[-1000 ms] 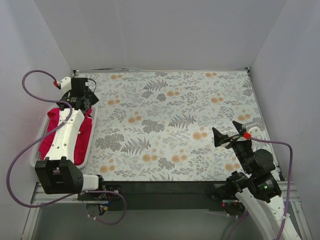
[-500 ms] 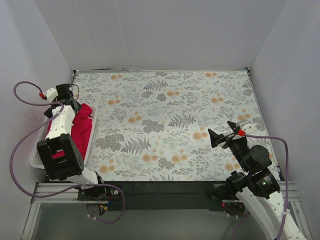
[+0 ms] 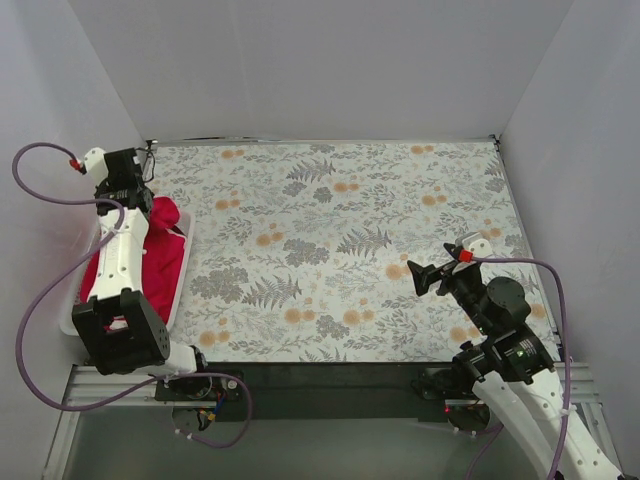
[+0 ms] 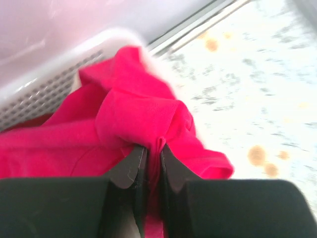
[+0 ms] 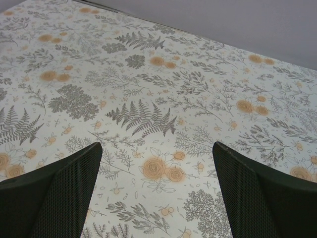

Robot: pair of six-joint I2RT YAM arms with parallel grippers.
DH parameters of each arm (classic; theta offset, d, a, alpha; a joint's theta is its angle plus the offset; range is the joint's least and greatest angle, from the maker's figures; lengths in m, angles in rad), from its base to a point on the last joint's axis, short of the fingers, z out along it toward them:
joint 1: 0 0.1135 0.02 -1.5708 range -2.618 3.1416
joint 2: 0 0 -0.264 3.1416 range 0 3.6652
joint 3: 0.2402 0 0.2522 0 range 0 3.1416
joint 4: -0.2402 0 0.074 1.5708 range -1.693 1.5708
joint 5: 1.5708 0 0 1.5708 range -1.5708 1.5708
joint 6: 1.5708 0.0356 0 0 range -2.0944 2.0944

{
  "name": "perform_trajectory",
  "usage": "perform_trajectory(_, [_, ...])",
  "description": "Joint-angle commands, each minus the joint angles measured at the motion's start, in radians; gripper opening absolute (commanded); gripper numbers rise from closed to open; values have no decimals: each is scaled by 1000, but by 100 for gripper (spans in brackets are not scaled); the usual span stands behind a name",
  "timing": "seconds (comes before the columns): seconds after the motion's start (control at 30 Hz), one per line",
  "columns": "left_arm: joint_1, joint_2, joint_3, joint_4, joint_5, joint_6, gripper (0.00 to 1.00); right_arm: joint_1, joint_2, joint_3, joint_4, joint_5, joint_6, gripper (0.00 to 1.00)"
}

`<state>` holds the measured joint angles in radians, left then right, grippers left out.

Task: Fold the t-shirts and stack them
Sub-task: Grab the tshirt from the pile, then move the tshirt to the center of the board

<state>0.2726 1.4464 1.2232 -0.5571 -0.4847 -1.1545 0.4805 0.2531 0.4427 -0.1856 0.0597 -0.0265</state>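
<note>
A crimson red t-shirt (image 4: 138,111) lies bunched in the white slatted basket (image 4: 44,84) at the table's left edge. My left gripper (image 4: 152,148) is shut on a raised fold of it, with red cloth pinched between the two black fingers. From above, the red t-shirt (image 3: 165,255) rises to a peak under the left wrist, at the far end of the basket (image 3: 70,318). My right gripper (image 5: 156,148) hangs open over the floral cloth with nothing between its fingers. In the top view, the right gripper (image 3: 440,264) is at the right side, far from the shirt.
The grey floral-patterned cloth (image 3: 340,240) covers the whole table top. Grey walls close in the back and both sides. A purple cable (image 3: 40,250) loops beside the left arm by the left wall.
My left gripper has shut on the red t-shirt, the wrist shifting toward the far left corner. The right arm has crept slightly left, still open.
</note>
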Motion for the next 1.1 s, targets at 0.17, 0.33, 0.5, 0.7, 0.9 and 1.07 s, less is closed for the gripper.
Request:
perform_trajectory(0.17, [-300, -93, 321, -18, 5, 52, 0, 7, 28, 21, -9, 0, -10, 98])
perform_trajectory(0.33, [-556, 12, 595, -30, 3, 78, 0, 6, 25, 24, -14, 6, -13, 98])
perform_trajectory(0.5, [-788, 152, 850, -35, -67, 145, 0, 7, 11, 27, -17, 17, -16, 99])
perform_trajectory(0.7, [-963, 304, 877, 36, -34, 121, 21, 7, 0, 39, -18, 69, -4, 98])
perform_trajectory(0.9, [-966, 456, 863, 36, 133, 39, 75, 6, 46, 106, -81, 103, 57, 98])
perform_trajectory(1.07, [-958, 494, 834, 7, 129, 39, 80, 6, 158, 172, -106, 28, 85, 98])
